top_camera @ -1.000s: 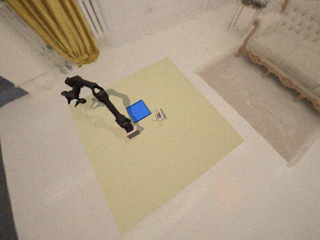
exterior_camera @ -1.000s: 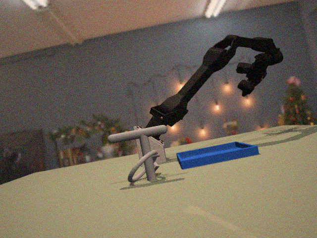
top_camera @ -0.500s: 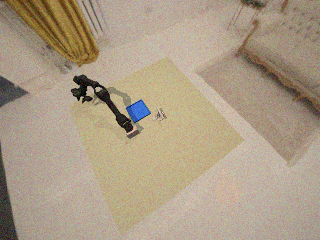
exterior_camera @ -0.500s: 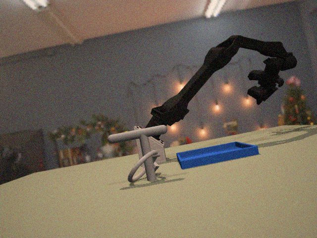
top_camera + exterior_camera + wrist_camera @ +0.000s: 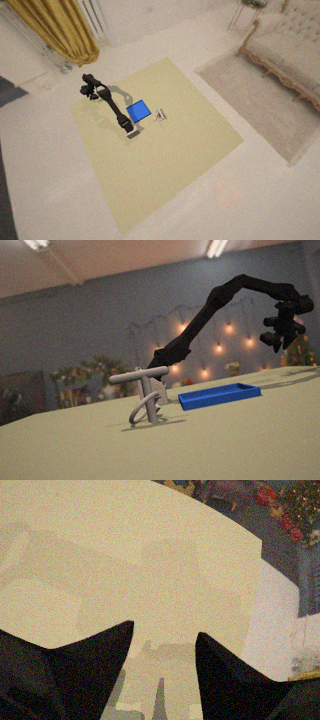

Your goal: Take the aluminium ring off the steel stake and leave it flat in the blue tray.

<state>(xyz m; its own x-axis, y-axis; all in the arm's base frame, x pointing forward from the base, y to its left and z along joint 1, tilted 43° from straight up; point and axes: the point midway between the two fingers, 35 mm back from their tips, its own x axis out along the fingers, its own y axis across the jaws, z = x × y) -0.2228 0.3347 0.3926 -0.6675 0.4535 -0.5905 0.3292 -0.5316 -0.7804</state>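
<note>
Pale yellow bench: one ring, around the foot of the stake, tilted, beneath its cross-bar, well apart from the raised gripper, beyond the blue tray. One gripper, partly open, fingertips apart, holding and touching nothing; its coming move likely runs back past the tray toward the stake.
</note>
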